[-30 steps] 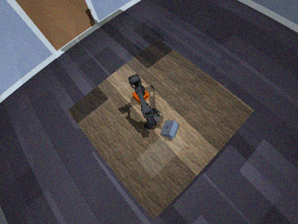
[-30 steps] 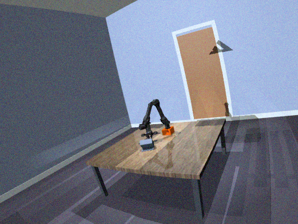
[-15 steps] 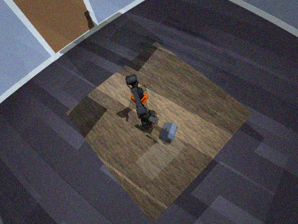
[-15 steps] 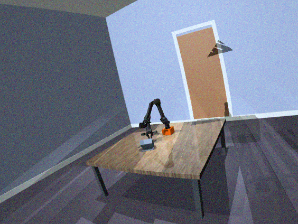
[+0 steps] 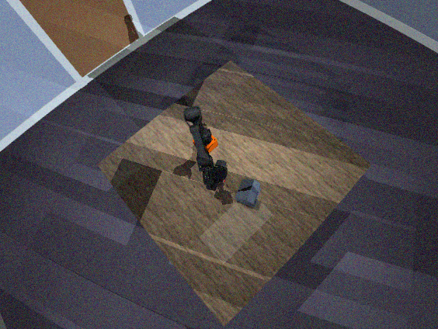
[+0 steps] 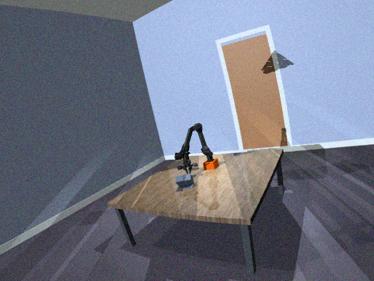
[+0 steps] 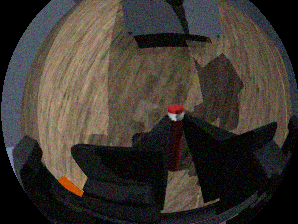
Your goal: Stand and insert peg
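My gripper [image 5: 223, 182] [image 6: 189, 172] [image 7: 176, 119] is shut on the red peg [image 7: 175, 145]. In the wrist view the peg's white band [image 7: 176, 116] and red end show just beyond the fingertips, and its body runs down between the dark fingers. Whether its plain end touches the table cannot be told. The blue-grey block with the sloped panel [image 5: 252, 196] [image 6: 184, 181] [image 7: 150, 17] stands on the table a short way beside the gripper. In the wrist view it is at the top edge. A dark stripe crosses its face, and the hole cannot be made out clearly.
The orange arm base [image 5: 212, 144] [image 6: 211, 164] [image 7: 70, 186] stands on the wooden table [image 5: 303, 155] [image 6: 229, 199] behind the gripper. Dark shadows and bright patches cross the table top. The table's edges are far from the gripper.
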